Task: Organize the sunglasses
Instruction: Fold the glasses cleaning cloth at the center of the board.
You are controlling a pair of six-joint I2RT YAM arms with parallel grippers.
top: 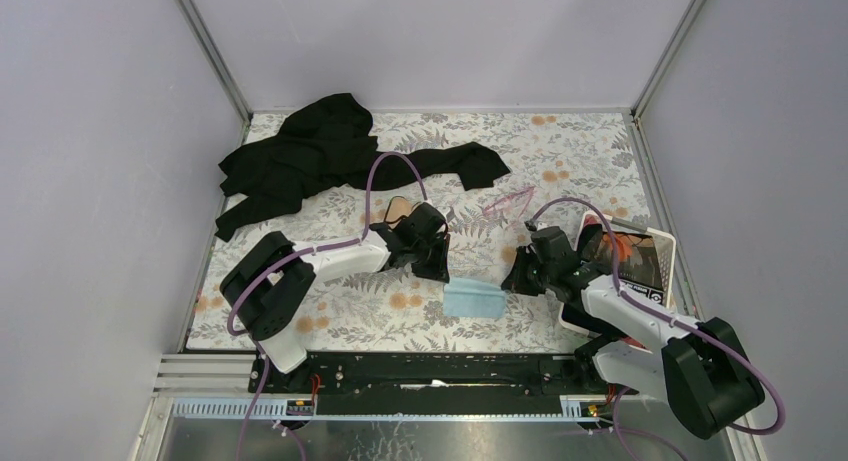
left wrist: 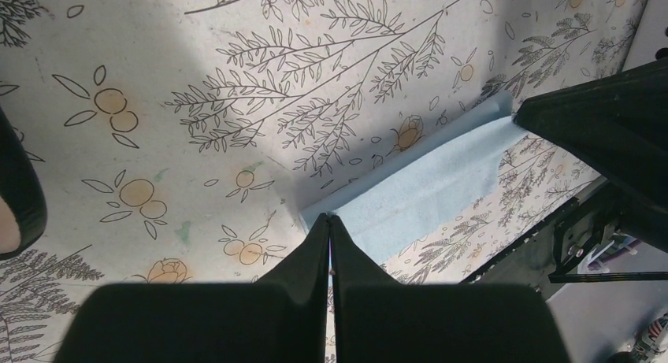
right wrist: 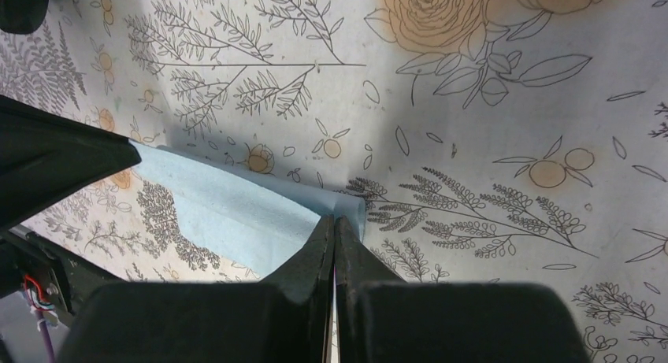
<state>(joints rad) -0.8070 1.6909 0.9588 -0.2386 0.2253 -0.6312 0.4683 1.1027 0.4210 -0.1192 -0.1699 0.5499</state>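
Observation:
The sunglasses (top: 508, 201), with thin pink frames, lie on the floral mat beyond both grippers. The black oval case (top: 400, 213) lies open behind my left wrist; its edge shows in the left wrist view (left wrist: 16, 198). The light blue cloth (top: 472, 299) lies between the grippers. My left gripper (top: 441, 274) is shut on the cloth's left far corner (left wrist: 329, 218). My right gripper (top: 508, 279) is shut on its right far corner (right wrist: 335, 219), where the cloth (right wrist: 228, 209) curls up a little. The sunglasses are out of both wrist views.
A black garment (top: 320, 156) lies crumpled at the back left. A white box (top: 640, 261) with black and orange contents stands at the right edge behind the right arm. Grey walls enclose the mat on three sides. A black rail (top: 440, 371) runs along the near edge.

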